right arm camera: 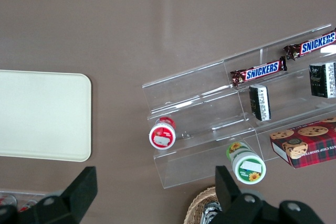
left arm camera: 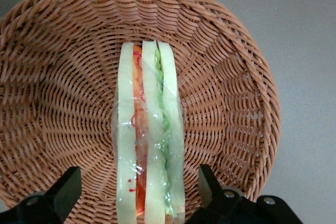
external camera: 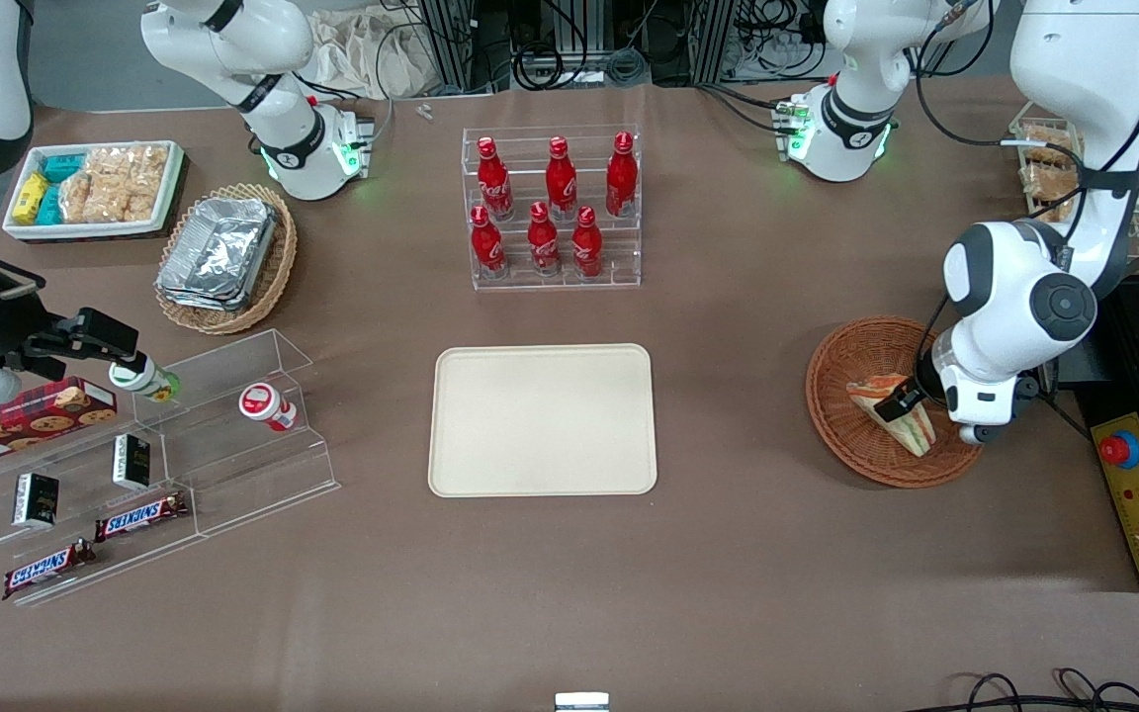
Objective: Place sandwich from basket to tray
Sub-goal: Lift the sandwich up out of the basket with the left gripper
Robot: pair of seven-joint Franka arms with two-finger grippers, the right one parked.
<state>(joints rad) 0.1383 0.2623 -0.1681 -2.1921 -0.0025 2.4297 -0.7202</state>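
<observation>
One axis matters: sandwich (left arm camera: 149,135) runs lengthwise between the open fingers (left arm camera: 65,184), not across them.
Hand (external camera: 911,403) hangs spread just over the basket (external camera: 851,361), one finger each side of the wedge, not touching it yet. Sandwich sits in the basket; the tray (external camera: 542,465) lies well apart, toward the parked arm.

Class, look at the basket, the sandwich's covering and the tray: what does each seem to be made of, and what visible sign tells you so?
Basket: woven wicker or rattan, reddish-brown, shown by interlaced strands.
Sandwich: soft pale bread layers, apparently wrapped in clear plastic film, given glossy wrinkles.
Tray: probably matte plastic, smooth cream surface with a moulded rim.
The gripper is open, straddling the sandwich.
</observation>
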